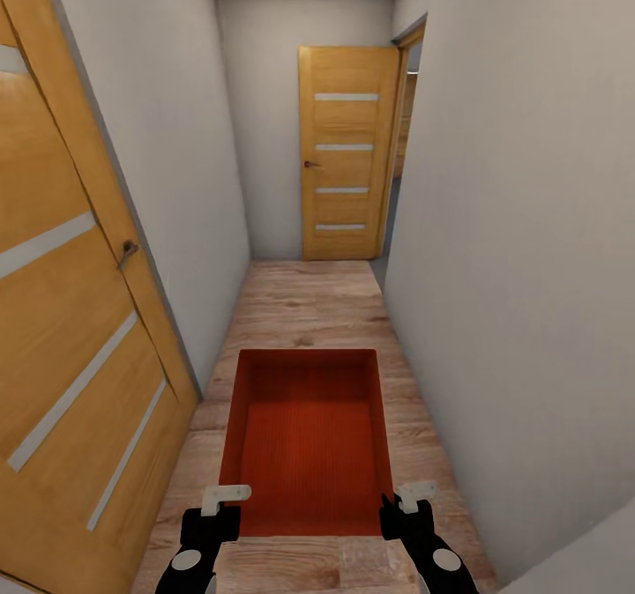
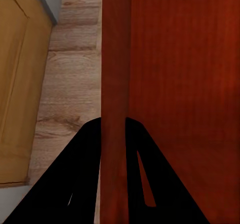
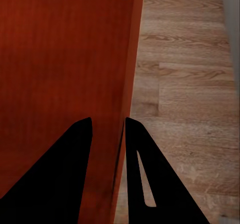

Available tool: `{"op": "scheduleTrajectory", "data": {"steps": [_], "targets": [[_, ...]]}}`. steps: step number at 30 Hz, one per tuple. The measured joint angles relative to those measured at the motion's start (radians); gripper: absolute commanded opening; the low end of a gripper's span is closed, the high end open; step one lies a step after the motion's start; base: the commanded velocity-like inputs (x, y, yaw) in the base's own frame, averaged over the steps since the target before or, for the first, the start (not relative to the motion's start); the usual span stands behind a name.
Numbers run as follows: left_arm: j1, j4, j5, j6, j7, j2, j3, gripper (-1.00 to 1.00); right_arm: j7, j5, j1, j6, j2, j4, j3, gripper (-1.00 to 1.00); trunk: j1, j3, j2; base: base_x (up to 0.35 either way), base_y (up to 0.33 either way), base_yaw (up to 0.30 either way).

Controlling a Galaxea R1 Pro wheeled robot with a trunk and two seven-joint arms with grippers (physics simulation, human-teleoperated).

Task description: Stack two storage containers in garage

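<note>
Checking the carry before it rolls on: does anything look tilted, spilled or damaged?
Nothing stands out. The storage container sits level and empty, the left hand and right hand each closed on a side wall, over the wood-plank flooring of a hallway.

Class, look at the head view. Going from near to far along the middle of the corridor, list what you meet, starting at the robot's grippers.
Left gripper and right gripper → orange-red storage container held between them → wood-plank flooring → open wooden door at the corridor's end.
</note>
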Motion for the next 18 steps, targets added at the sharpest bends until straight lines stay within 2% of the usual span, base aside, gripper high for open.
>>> {"op": "scheduleTrajectory", "data": {"steps": [18], "targets": [[0.0, 0.0, -0.001, 0.001, 0.0, -0.001, 0.002, -1.0, 0.0, 0.0, 0.0, 0.0, 0.0, 0.001, 0.0, -1.0, 0.0, 0.0, 0.0, 0.322, 0.0, 0.0]]}}
